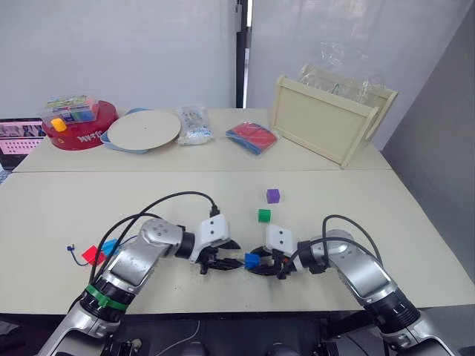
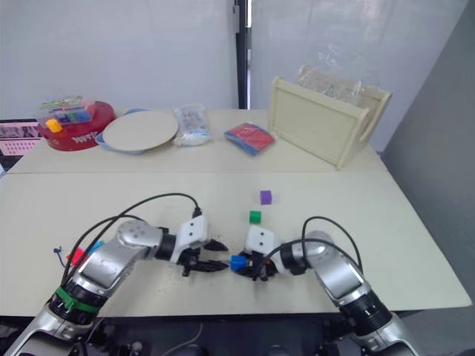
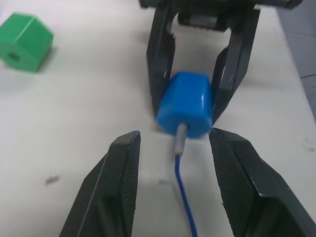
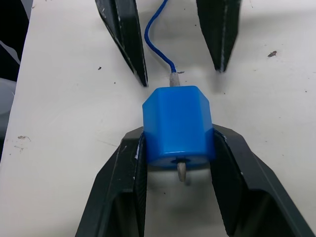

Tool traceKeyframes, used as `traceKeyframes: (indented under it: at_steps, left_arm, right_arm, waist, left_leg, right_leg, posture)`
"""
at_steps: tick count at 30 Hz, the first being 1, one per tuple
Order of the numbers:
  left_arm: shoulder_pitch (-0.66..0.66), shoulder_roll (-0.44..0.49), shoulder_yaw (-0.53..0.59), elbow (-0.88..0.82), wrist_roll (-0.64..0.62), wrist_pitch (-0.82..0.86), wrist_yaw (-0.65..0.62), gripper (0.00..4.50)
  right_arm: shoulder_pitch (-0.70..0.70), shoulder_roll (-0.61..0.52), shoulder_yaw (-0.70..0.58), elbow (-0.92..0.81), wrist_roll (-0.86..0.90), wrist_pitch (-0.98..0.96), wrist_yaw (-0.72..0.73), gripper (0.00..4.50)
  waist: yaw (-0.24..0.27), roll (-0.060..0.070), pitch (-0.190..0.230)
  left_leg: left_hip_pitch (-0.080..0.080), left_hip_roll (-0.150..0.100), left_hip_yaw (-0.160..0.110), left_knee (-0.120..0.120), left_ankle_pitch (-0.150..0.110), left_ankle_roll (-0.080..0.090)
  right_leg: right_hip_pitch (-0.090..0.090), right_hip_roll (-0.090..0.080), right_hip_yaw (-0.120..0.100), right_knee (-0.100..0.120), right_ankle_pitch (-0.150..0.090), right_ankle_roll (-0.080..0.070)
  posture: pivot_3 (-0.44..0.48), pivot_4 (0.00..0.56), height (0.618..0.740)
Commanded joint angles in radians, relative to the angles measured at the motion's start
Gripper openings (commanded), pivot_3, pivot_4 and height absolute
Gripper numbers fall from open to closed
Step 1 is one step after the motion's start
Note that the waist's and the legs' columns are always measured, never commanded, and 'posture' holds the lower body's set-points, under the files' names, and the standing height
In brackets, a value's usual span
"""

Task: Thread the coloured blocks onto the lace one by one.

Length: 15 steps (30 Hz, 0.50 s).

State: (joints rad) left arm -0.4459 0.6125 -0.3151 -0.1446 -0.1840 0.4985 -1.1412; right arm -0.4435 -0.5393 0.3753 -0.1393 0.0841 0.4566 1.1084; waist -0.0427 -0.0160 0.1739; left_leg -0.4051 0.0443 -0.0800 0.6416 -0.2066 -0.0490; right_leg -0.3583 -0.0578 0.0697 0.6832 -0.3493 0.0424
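Out past the left claw's wrist lie a red block [image 1: 92, 254] and a second blue one [image 1: 110, 246]. The left claw [image 3: 173, 163] stands spread, the lace [image 3: 183, 197] running loose between its fingers. Just ahead, the right claw [image 4: 177, 163] clamps the blue block [image 4: 178, 123] steady, so the pale tip [image 4: 182, 171] pokes through. Beyond sit green [image 1: 264, 215] and purple [image 1: 273, 196] blocks.

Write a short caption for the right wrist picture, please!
Right gripper pinches a blue block with the lace tip poking through.
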Motion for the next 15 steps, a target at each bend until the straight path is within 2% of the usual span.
traceKeyframes:
  at_steps: [1,9,12,15]
  left_arm:
    - [0.018,0.007,0.027,-0.053,-0.025,-0.009,0.011,2.33]
    - [0.085,0.017,0.018,-0.032,-0.003,-0.042,0.040,2.33]
    - [0.100,0.026,0.012,-0.013,0.018,-0.072,0.049,1.57]
    - [0.100,0.018,0.016,-0.002,0.014,-0.081,0.061,0.47]
  right_arm:
    - [0.008,0.000,0.018,-0.013,0.010,0.004,0.005,1.28]
    - [0.011,-0.014,0.012,-0.019,0.015,0.005,0.007,1.28]
    - [0.015,-0.021,0.010,-0.028,0.019,0.011,0.006,1.28]
    - [0.016,-0.024,0.008,-0.032,0.022,0.015,0.004,1.28]
  waist:
    - [0.001,0.000,0.000]
    - [0.001,0.000,0.000]
    - [0.001,0.000,0.000]
    - [0.002,0.000,0.000]
  left_leg:
    - [0.000,0.000,0.000,0.000,0.000,0.000]
    - [0.000,0.000,0.000,0.000,0.000,0.000]
    - [0.000,0.000,0.000,0.000,0.000,0.000]
    - [0.000,0.000,0.000,0.000,0.000,0.000]
  right_leg:
    - [0.000,0.000,0.000,0.000,0.000,0.000]
    - [0.000,0.000,0.000,0.000,0.000,0.000]
    - [0.000,0.000,0.000,-0.001,0.000,0.000]
    - [0.000,0.000,0.000,-0.001,0.000,0.000]
  posture:
    - [0.000,0.150,0.740]
    - [0.000,0.150,0.740]
    - [0.000,0.150,0.740]
    - [0.000,0.150,0.740]
